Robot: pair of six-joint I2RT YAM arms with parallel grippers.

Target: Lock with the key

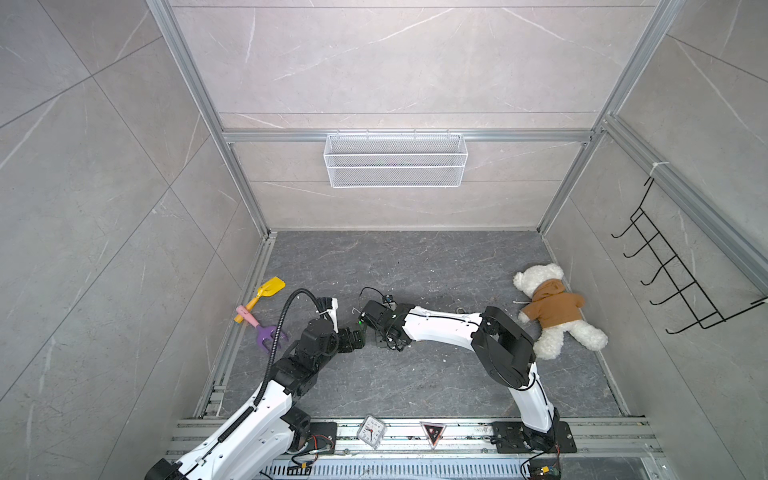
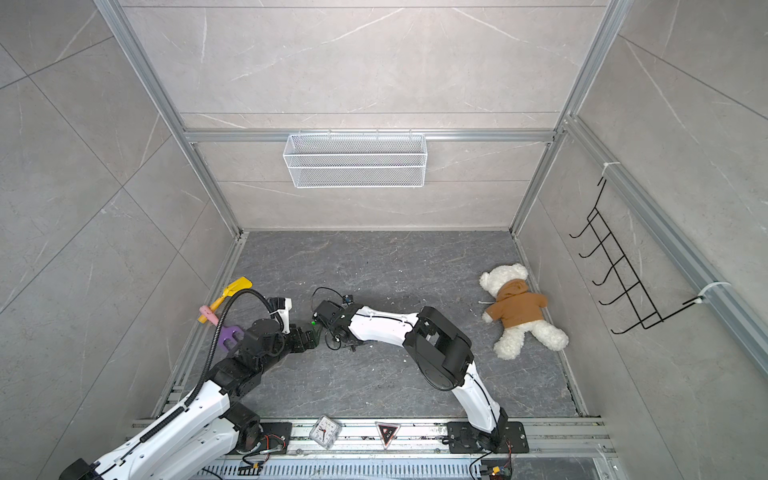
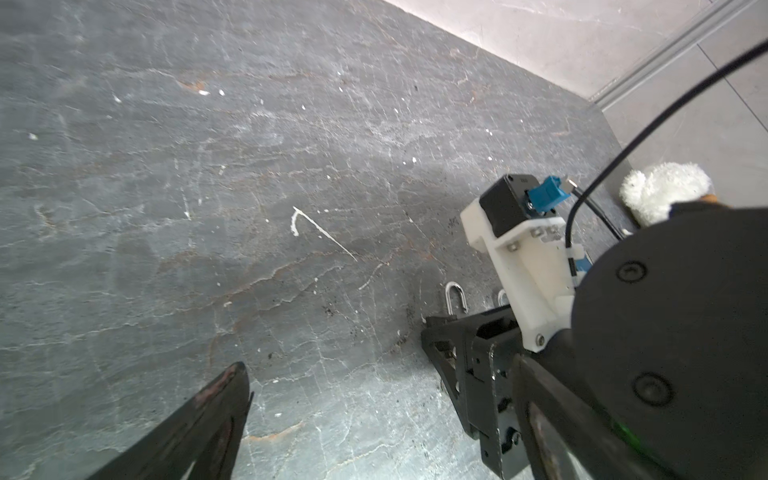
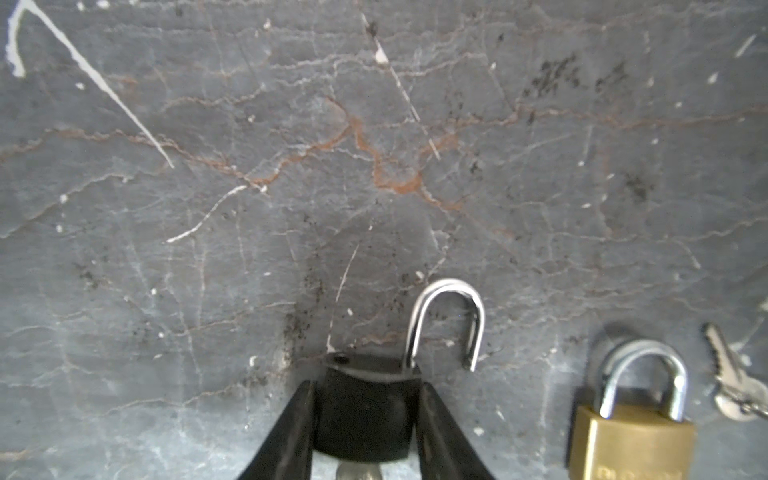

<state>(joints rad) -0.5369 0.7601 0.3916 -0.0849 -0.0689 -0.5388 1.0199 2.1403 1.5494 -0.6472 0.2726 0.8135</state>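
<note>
You are at the steadying step, I judge: the right gripper's (image 4: 365, 386) fingers clamp both sides of the black padlock (image 4: 365, 419), which lies on the floor (image 4: 291, 166) mid-cell with its shackle (image 4: 451, 318) swung open, a brass padlock (image 4: 631, 440) and loose keys (image 4: 735, 390) just beside it, while the left gripper (image 1: 360, 334) stands near, fingers spread wide and empty. Next you likely need to turn the shackle's free leg back over its hole and press it home; a silver stub (image 4: 357, 471) below the body may be the key, though I cannot tell. The floor is dark veined stone, scratched and white-flecked, within pale tiled walls (image 1: 395, 75).
</note>
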